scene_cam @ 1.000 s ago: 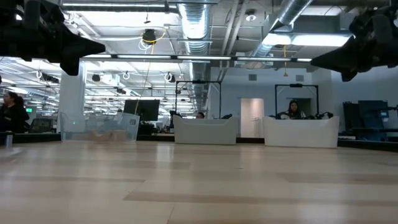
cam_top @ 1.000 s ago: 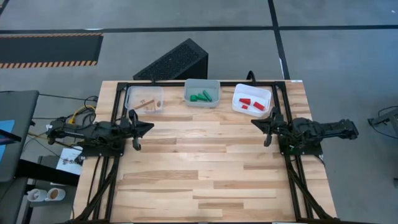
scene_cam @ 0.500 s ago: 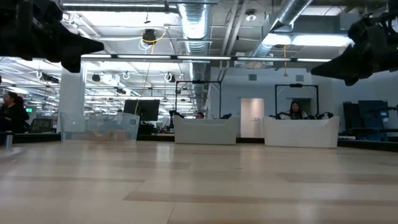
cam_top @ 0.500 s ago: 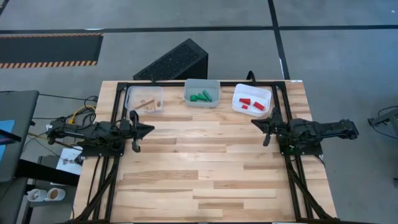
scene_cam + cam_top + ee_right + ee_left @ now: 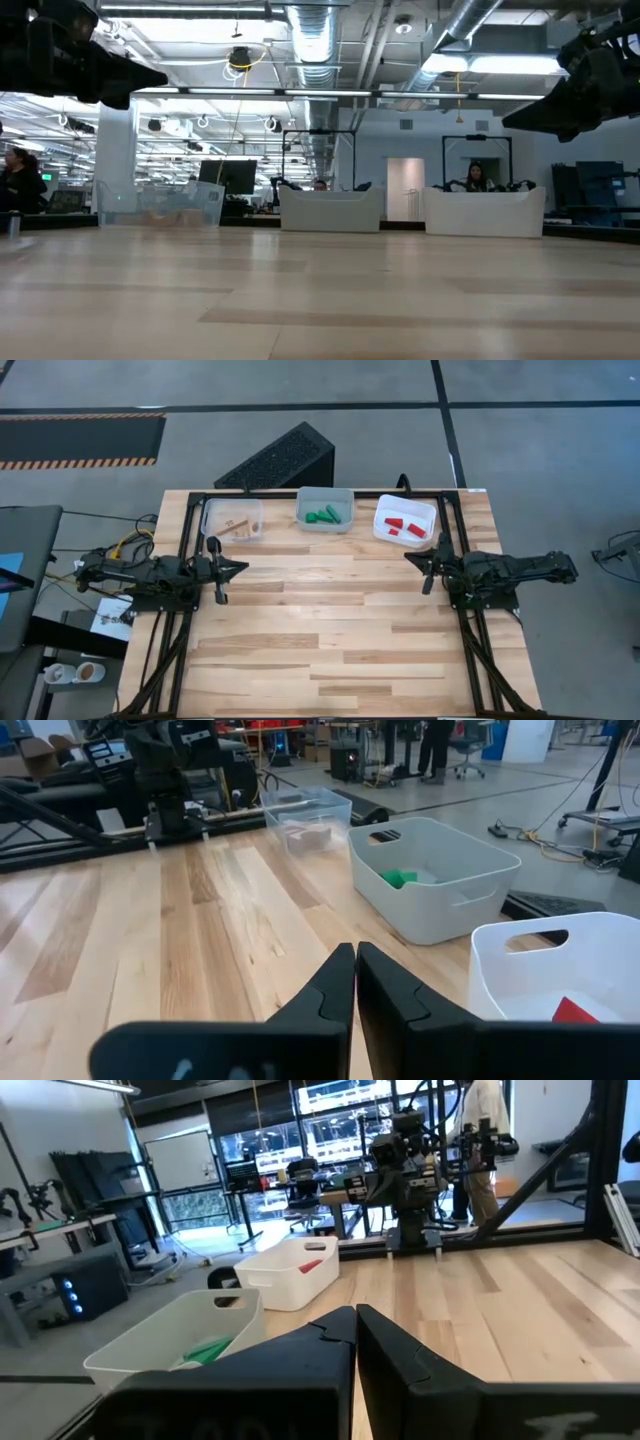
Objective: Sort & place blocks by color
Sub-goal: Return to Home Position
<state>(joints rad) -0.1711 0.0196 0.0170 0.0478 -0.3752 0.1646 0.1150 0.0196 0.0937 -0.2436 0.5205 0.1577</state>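
Observation:
The blocks lie sorted in three trays along the table's far edge. Plain wood blocks sit in the clear left tray, green blocks in the middle tray, red blocks in the white right tray. My left gripper hovers shut above the table's left side, near the clear tray. My right gripper hovers shut above the right side, near the white tray. In the left wrist view the left gripper is shut; in the right wrist view the right gripper is shut too.
A dark slanted box stands beyond the table's far edge. Bare wooden table top stretches from the grippers to the near edge. People show in the room behind the table.

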